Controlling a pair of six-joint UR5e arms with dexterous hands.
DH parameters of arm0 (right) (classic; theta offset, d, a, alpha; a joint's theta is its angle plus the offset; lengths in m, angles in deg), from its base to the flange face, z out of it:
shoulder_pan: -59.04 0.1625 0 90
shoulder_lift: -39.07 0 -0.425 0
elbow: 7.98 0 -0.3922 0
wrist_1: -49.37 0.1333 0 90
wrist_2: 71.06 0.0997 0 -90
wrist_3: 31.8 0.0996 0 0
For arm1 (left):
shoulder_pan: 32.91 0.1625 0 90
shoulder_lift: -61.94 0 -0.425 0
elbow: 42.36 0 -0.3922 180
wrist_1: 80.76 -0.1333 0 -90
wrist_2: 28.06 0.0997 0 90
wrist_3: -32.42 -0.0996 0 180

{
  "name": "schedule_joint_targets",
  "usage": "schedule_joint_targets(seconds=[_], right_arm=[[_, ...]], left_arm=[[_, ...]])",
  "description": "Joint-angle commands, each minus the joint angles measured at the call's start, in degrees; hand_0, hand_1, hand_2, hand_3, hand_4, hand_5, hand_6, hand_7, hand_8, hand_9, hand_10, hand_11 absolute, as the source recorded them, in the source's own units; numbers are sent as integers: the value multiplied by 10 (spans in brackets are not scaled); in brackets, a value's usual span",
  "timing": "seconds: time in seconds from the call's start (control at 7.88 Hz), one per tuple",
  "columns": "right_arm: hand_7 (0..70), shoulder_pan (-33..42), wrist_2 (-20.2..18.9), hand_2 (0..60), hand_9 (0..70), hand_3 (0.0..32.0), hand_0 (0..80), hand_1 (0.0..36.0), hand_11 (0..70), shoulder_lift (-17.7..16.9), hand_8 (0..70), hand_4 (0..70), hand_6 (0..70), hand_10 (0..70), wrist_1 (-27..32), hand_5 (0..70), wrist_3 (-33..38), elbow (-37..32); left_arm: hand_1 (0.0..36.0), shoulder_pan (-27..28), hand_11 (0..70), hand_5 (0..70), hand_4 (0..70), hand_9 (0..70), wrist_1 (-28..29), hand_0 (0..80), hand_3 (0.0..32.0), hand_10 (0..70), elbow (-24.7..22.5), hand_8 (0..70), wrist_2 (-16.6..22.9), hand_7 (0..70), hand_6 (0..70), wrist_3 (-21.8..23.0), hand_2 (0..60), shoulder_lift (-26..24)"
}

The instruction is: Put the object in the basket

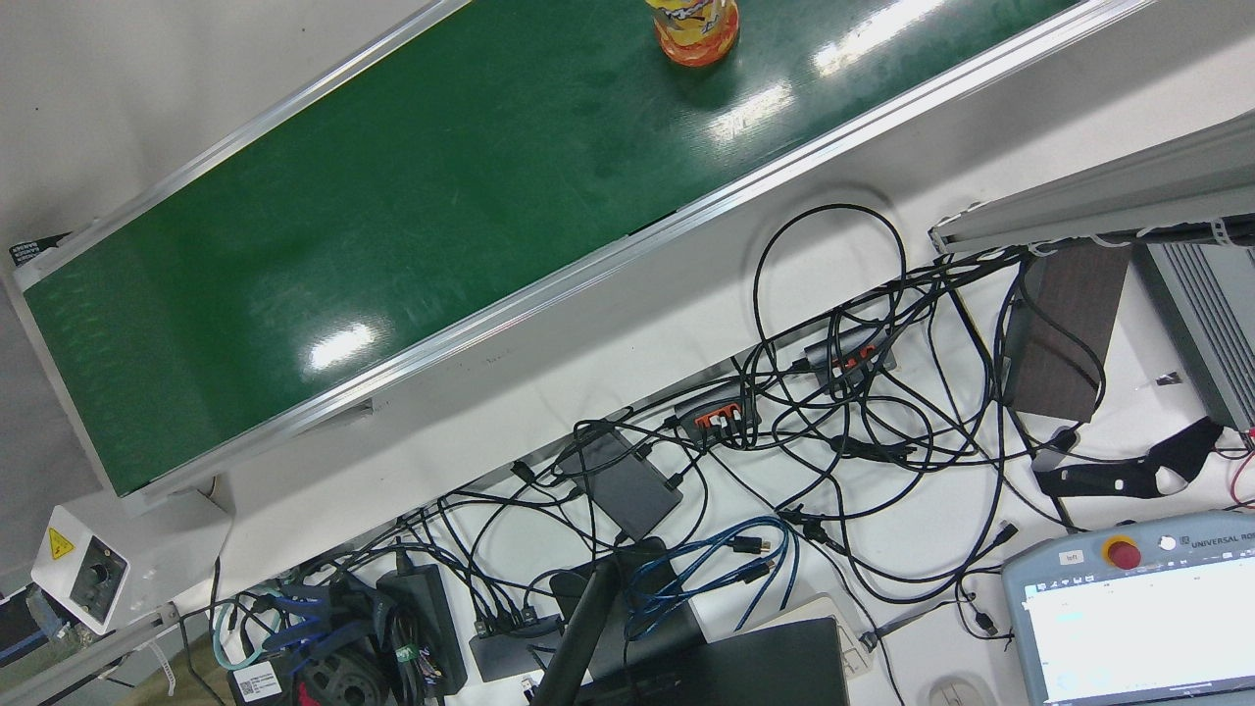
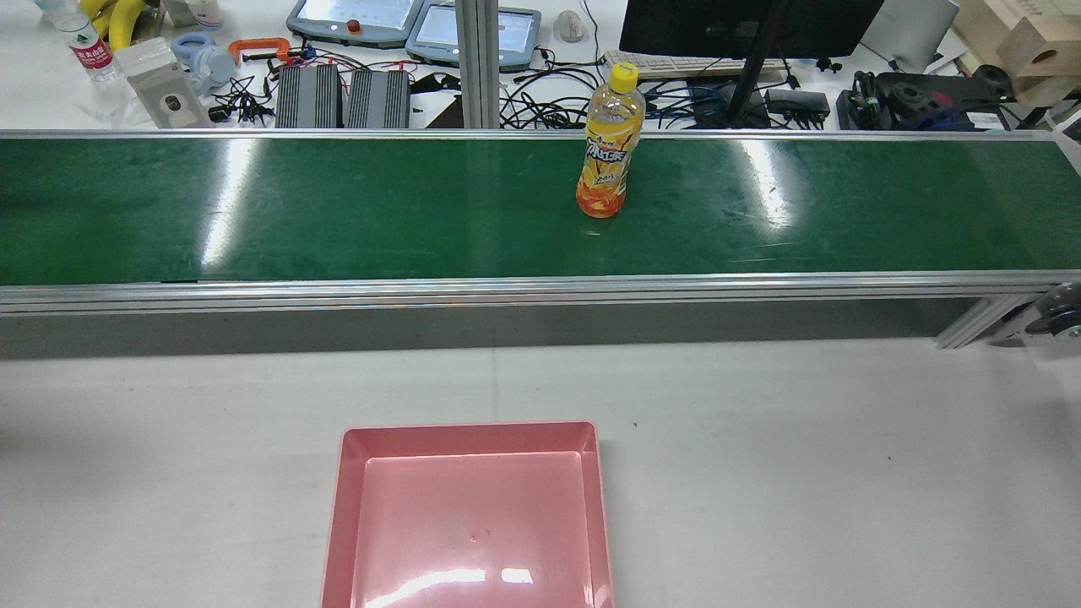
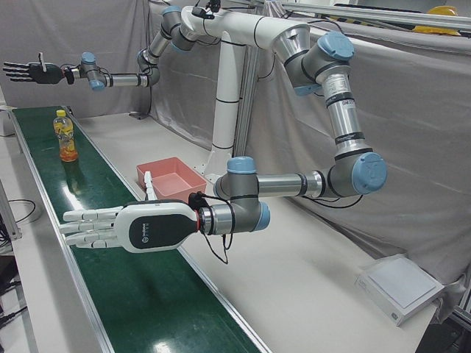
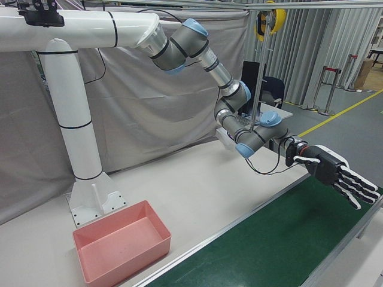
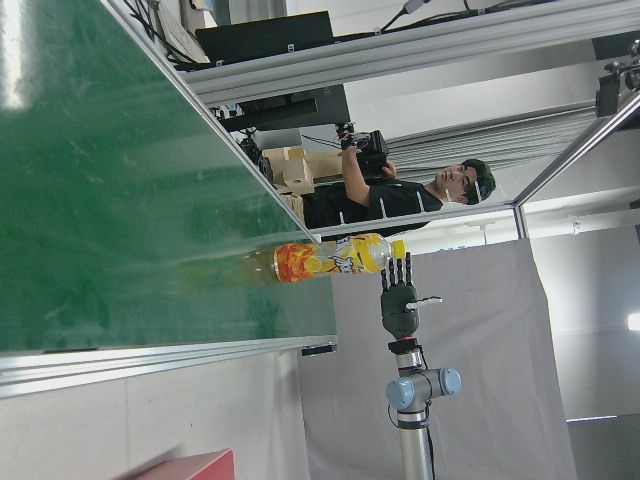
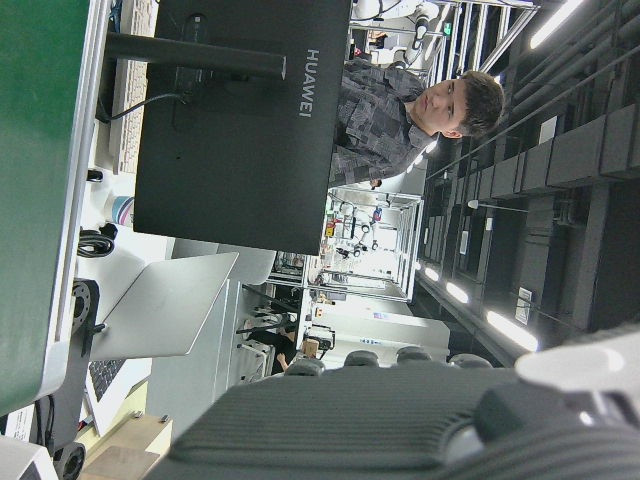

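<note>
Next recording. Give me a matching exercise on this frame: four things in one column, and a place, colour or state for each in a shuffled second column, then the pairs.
Things
1. orange drink bottle with a yellow cap
2. pink plastic basket
3. left hand
4. right hand

Place, colour or state
A. black, open, fingers spread
B. empty, on the white table
C. upright on the green conveyor belt
D. white shell, open, fingers stretched flat

Pairs: 1-C, 2-B, 3-D, 4-A
</note>
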Motion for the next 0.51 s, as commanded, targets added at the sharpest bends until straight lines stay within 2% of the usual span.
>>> schedule_joint_targets(seconds=[0.0,0.38], right_arm=[[0,0,0,0,0,0,0,0,0,0,0,0,0,0,0,0,0,-2],[0,0,0,0,0,0,0,0,0,0,0,0,0,0,0,0,0,-1]], left_arm=[[91,-1,92,38,0,0,-1,464,0,53,-1,0,-1,0,0,-1,0,2],[83,-1,90,12,0,0,3,459,0,52,2,0,-2,0,0,-6,0,23]])
